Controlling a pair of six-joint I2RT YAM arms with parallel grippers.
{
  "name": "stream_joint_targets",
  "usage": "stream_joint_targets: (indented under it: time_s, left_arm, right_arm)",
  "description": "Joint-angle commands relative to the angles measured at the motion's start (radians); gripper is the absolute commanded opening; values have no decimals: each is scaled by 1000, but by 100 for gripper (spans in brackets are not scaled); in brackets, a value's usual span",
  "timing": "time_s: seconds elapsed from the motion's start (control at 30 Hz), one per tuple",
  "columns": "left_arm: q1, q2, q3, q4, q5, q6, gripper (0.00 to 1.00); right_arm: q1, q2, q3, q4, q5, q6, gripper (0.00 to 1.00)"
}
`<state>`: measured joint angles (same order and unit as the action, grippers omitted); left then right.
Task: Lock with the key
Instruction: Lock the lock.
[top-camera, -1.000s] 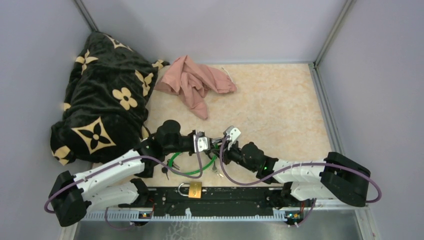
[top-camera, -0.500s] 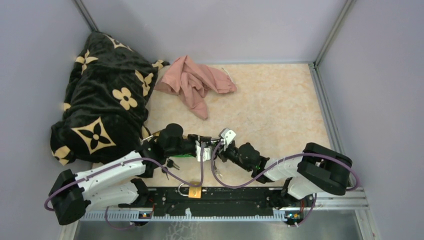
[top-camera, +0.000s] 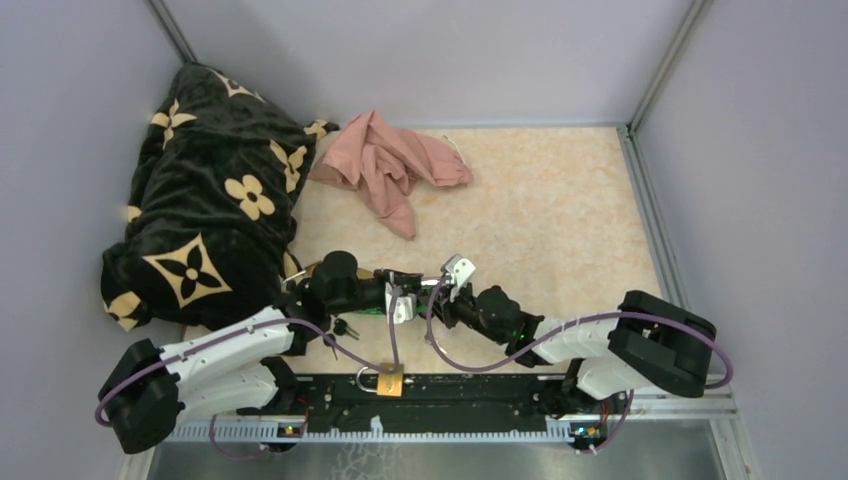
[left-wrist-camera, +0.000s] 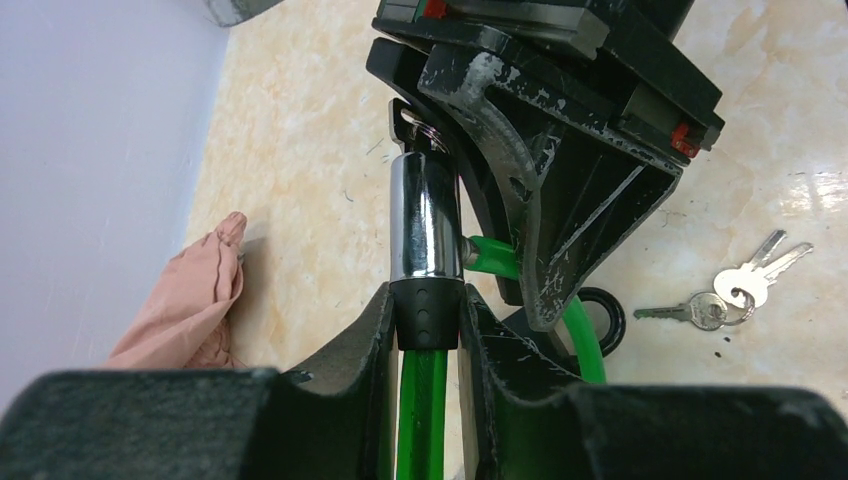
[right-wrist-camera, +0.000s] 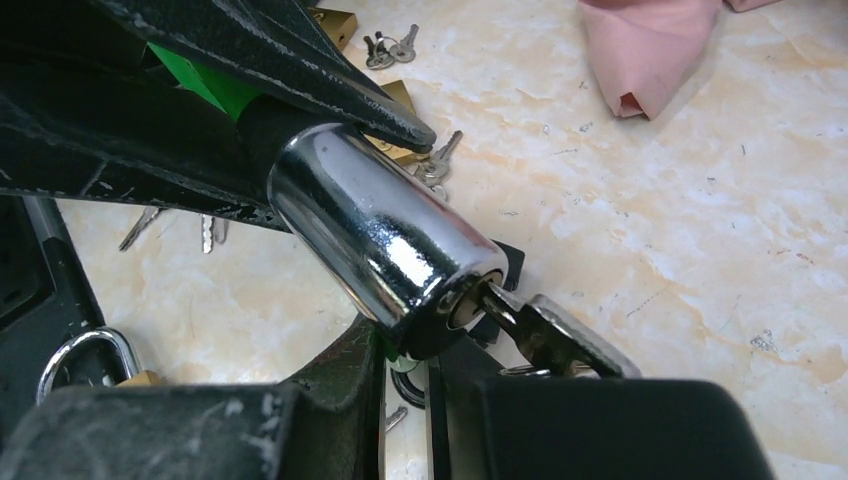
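The left gripper (left-wrist-camera: 428, 312) is clamped on the black collar of the green cable lock (left-wrist-camera: 425, 215). The key (right-wrist-camera: 548, 335) sits in its chrome end. The right gripper (right-wrist-camera: 408, 400) has its jaws nearly together; they grip something thin.

Bright, even light, soft shadows. Glare streaks the chrome lock barrel (right-wrist-camera: 385, 235) ahead of the right gripper (right-wrist-camera: 408, 365); the near foreground blurs.

Blanket (top-camera: 210, 190) lies far left, cloth (top-camera: 390, 165) behind centre, padlock (top-camera: 388, 379) at the near edge, key (right-wrist-camera: 545, 332) in the cable lock (right-wrist-camera: 385, 235)
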<state>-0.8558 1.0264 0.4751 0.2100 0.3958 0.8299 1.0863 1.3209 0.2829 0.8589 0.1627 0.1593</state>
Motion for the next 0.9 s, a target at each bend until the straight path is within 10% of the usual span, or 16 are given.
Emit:
stream_joint_targets:
  time_s: [0.0,0.57,0.87]
  left_arm:
    - [0,67,-86,-163,56,42,0]
    - [36,51,-122,-102,28,64,0]
    - [40,42,-130,-98,32,58,0]
  right_arm:
    - [-4,-11,97,165,-28,30,5]
    - [-10,-251,75,-338,-224,144,43]
    - [-185,-304,253,-872,-900,287,52]
